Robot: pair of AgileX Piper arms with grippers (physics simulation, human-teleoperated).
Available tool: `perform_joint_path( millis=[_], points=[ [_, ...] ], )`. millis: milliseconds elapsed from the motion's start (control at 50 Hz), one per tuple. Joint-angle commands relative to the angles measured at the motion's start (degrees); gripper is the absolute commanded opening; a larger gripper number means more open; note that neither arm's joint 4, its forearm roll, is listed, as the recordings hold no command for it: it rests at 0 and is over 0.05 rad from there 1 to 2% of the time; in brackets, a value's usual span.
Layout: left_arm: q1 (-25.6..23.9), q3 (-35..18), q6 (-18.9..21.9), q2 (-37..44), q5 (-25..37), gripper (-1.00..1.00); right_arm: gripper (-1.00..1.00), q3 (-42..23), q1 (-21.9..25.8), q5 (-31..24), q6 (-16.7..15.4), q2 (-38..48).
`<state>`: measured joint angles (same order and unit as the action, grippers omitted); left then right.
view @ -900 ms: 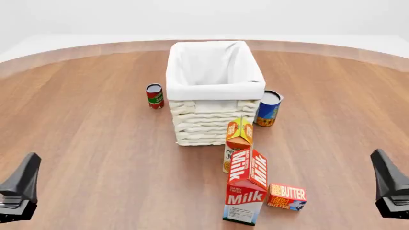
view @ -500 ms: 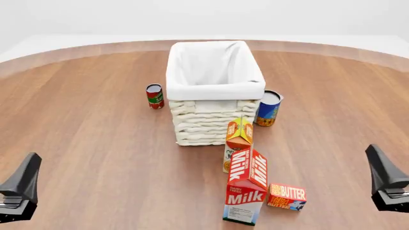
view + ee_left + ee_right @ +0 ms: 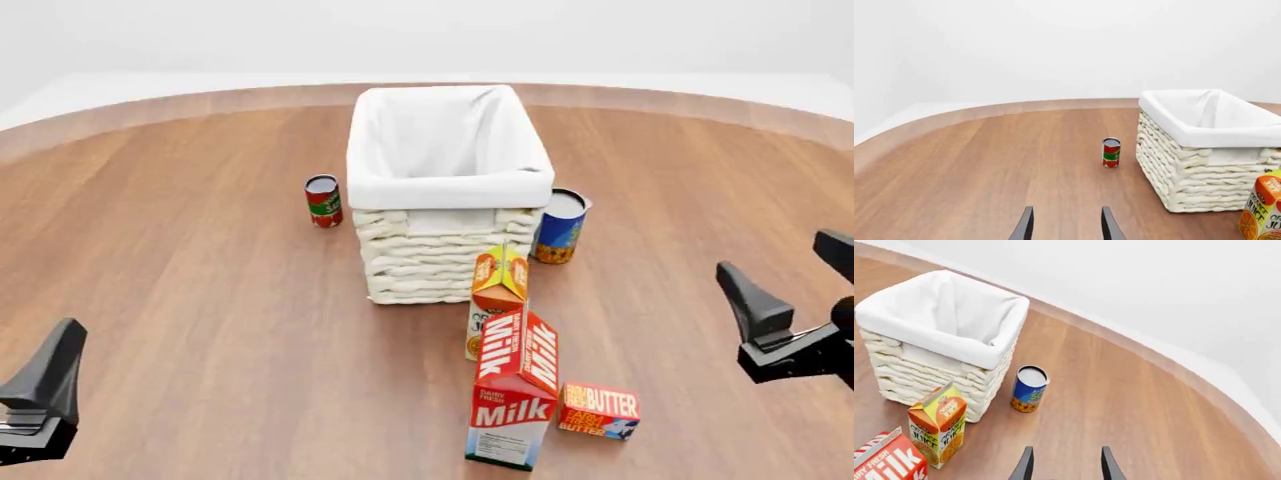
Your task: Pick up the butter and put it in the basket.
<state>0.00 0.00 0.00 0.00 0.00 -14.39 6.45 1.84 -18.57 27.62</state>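
The butter (image 3: 601,410) is a small flat red and orange box lying on the table near the front, right of the milk carton (image 3: 514,400). The cream wicker basket (image 3: 447,190) with white lining stands at mid-table, also seen as the basket (image 3: 1201,165) and the basket (image 3: 934,347) from the wrists. My right gripper (image 3: 794,280) hovers open at the right, above and to the right of the butter, holding nothing. Its fingers (image 3: 1024,466) frame bare table; the butter is out of that view. My left gripper (image 3: 40,400) waits open at the front left, its fingers (image 3: 1025,227) apart.
An orange juice carton (image 3: 498,295) stands between the milk carton and the basket's front wall. A blue can (image 3: 561,226) sits beside the basket's right front corner, a red can (image 3: 322,200) to its left. Bare wood lies right of the butter.
My right gripper has moved inward and forward from the right edge and turned, so both of its fingers now show. The left gripper and all objects have stayed put.
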Motion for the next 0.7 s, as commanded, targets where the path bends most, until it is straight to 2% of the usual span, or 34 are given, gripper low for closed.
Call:
perform_joint_path(
  millis=[20,80,200,280,300,380,460,480,560,580,620,640,660,700],
  points=[
    [0.0,0.0,0.0,0.0,0.0,1.0,1.0,-5.5,5.45,-4.98,-8.0,7.48],
    [0.0,0.0,0.0,0.0,0.0,1.0,1.0,-6.39,5.37,-5.39,-11.94,8.71],
    [0.0,0.0,0.0,0.0,0.0,1.0,1.0,-9.49,4.06,-7.3,-15.89,11.01],
    [0.0,0.0,0.0,0.0,0.0,1.0,1.0,-12.18,6.02,-11.06,-17.35,11.89],
    [0.0,0.0,0.0,0.0,0.0,1.0,1.0,-12.42,6.97,-11.79,-18.58,11.84],
    [0.0,0.0,0.0,0.0,0.0,1.0,1.0,-14.39,8.07,-14.38,-19.42,13.07],
    [0.0,0.0,0.0,0.0,0.0,1.0,1.0,-14.33,9.59,-16.89,-23.51,15.31],
    [0.0,0.0,0.0,0.0,0.0,1.0,1.0,-15.16,10.64,-18.36,-22.4,15.76],
    [0.0,0.0,0.0,0.0,0.0,1.0,1.0,-15.95,13.54,-21.35,-22.53,15.98],
    [0.0,0.0,0.0,0.0,0.0,1.0,1.0,-16.03,14.79,-21.44,-23.52,15.22],
    [0.0,0.0,0.0,0.0,0.0,1.0,1.0,-16.95,16.05,-23.26,-23.58,15.81],
    [0.0,0.0,0.0,0.0,0.0,1.0,1.0,-16.66,18.32,-24.48,-24.11,15.37],
    [0.0,0.0,0.0,0.0,0.0,1.0,1.0,-17.38,18.0,-26.06,-22.86,16.52],
    [0.0,0.0,0.0,0.0,0.0,1.0,1.0,-16.51,17.32,-26.11,-25.46,16.91]
  ],
)
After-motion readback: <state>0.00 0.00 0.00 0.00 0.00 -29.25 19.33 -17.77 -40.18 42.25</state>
